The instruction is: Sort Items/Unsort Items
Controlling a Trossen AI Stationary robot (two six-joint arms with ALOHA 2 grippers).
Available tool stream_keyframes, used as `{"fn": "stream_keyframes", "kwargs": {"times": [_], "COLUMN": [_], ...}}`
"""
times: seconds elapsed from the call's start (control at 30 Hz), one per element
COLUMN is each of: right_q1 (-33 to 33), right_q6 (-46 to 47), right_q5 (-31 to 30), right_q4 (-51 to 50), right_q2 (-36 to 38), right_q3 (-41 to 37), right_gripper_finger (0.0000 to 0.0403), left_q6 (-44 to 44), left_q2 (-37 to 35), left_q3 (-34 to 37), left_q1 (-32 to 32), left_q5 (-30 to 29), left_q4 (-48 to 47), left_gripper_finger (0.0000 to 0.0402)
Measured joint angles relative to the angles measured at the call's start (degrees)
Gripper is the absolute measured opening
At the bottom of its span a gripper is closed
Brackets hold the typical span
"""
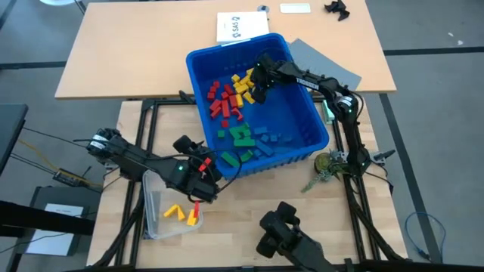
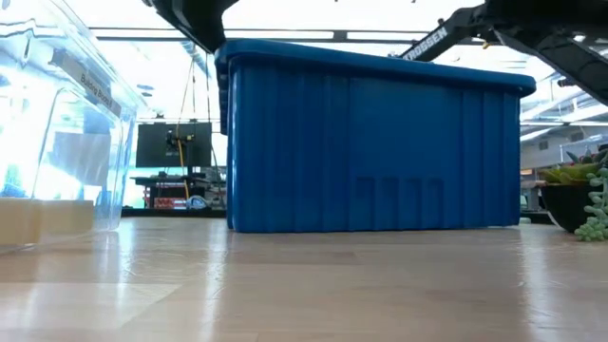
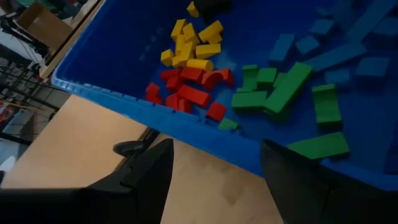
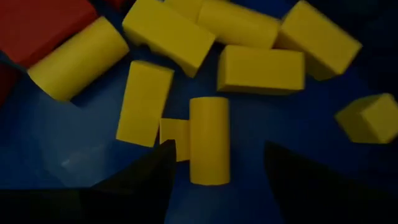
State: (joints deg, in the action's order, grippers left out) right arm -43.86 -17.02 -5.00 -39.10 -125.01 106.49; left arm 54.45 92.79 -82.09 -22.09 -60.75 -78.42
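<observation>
The left gripper (image 1: 203, 175) hangs just outside the blue bin's (image 1: 318, 140) near wall, fingers apart and empty. Inside the bin the items (image 1: 231, 94) lie grouped by colour. The right gripper (image 1: 257, 83) is low over a yellow cylinder (image 4: 209, 140), fingers apart. It looks light, hard and perhaps smooth; best gripped across its round sides.

Right gripper (image 4: 214, 155) spread; left gripper (image 3: 214, 163) too — only the right lowered.

A white sheet (image 1: 242, 27) reads "SAS 2"; an arm (image 2: 439, 40) reads "TROSSEN".
</observation>
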Motion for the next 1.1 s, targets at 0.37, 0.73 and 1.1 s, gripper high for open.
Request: {"fn": "stream_keyframes", "kwargs": {"times": [0.37,0.73,1.1], "right_q1": [-2.5,-3.0,-1.3], "right_q6": [-0.1,-6.6,-10.2], "right_q5": [3.0,5.9,5.3], "right_q4": [0.5,3.4,-0.5], "right_q2": [-3.7,-4.9,0.4], "right_q3": [-0.2,-3.7,-4.6], "right_gripper_finger": [0.0228,0.0176,0.0125], "left_q6": [-0.1,-0.2,-0.2], "left_q2": [0.0,0.0,0.0], "left_q3": [1.3,1.3,-0.7], "left_q1": [0.0,0.0,-0.9], "left_q5": [-0.1,0.0,0.4], "left_q4": [2.4,4.1,3.6], "left_gripper_finger": [0.0248,0.0248,0.0248]}}
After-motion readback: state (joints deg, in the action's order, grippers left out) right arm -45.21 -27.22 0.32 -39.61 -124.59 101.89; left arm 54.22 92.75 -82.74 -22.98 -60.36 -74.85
